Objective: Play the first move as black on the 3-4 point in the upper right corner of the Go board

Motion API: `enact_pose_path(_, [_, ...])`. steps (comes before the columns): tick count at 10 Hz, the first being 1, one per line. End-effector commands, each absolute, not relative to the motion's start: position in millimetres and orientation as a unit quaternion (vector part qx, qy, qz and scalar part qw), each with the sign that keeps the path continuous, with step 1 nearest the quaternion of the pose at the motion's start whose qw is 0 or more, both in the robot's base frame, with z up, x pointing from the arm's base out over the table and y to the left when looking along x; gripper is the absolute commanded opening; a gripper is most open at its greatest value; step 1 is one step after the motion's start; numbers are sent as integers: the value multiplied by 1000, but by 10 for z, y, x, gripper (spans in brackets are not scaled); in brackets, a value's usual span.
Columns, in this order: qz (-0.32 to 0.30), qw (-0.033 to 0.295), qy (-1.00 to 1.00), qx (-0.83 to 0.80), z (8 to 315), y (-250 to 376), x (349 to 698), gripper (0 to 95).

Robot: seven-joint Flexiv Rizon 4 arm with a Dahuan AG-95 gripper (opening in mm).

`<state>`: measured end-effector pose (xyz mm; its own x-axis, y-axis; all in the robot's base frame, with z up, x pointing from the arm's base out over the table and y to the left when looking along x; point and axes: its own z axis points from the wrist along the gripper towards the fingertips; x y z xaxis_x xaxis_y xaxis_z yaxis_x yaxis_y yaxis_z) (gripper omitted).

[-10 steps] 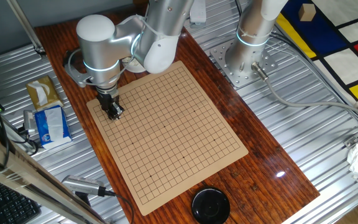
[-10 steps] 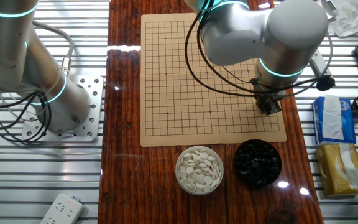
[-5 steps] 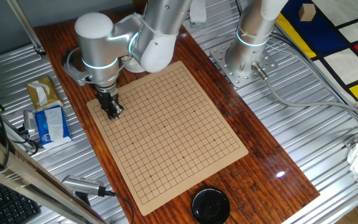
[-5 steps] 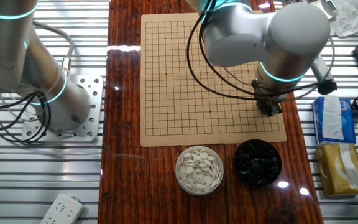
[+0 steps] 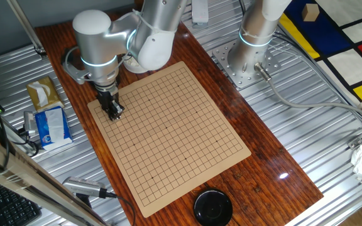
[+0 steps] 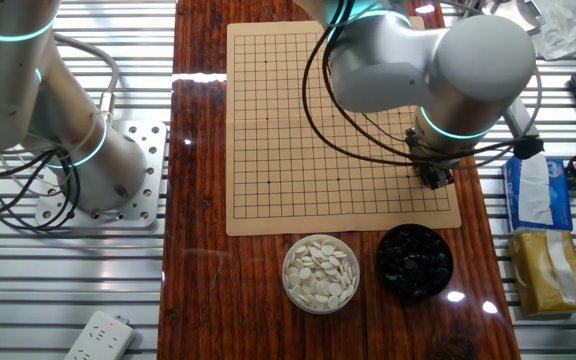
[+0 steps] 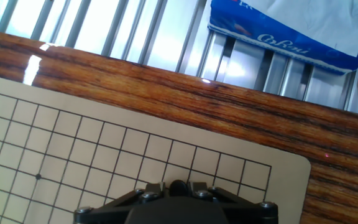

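The Go board (image 5: 175,138) lies on the wooden table, tan with a thin black grid. My gripper (image 5: 114,115) points down at the board's corner region nearest the tissue packs, also seen as the gripper (image 6: 434,180) near the board's lower right. In the hand view the gripper (image 7: 178,186) is shut on the black stone (image 7: 178,185), a small dark disc pinched between the two fingers just above the board (image 7: 104,143). The grid crossing directly under the stone is hidden by the fingers. A star point (image 7: 38,177) shows to the left.
A bowl of black stones (image 6: 414,261) and a bowl of white stones (image 6: 320,273) stand just off the board's near edge. A black round lid (image 5: 212,207) sits past the opposite end. Tissue packs (image 6: 533,190) lie beside the table, and a second arm's base (image 5: 247,59) stands nearby.
The arm's upper joints have shifted slightly toward the table edge; the gripper stays over the same board corner, still shut on the stone.
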<state>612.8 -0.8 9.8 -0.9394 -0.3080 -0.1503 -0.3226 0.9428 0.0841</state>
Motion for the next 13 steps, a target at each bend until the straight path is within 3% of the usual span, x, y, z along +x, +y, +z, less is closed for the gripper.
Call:
enact_pose_path(1, [54,68,983,-163,99,-16,6125,190])
enact_pose_path(13, [51,71,978,-188,99,-81,6124,190])
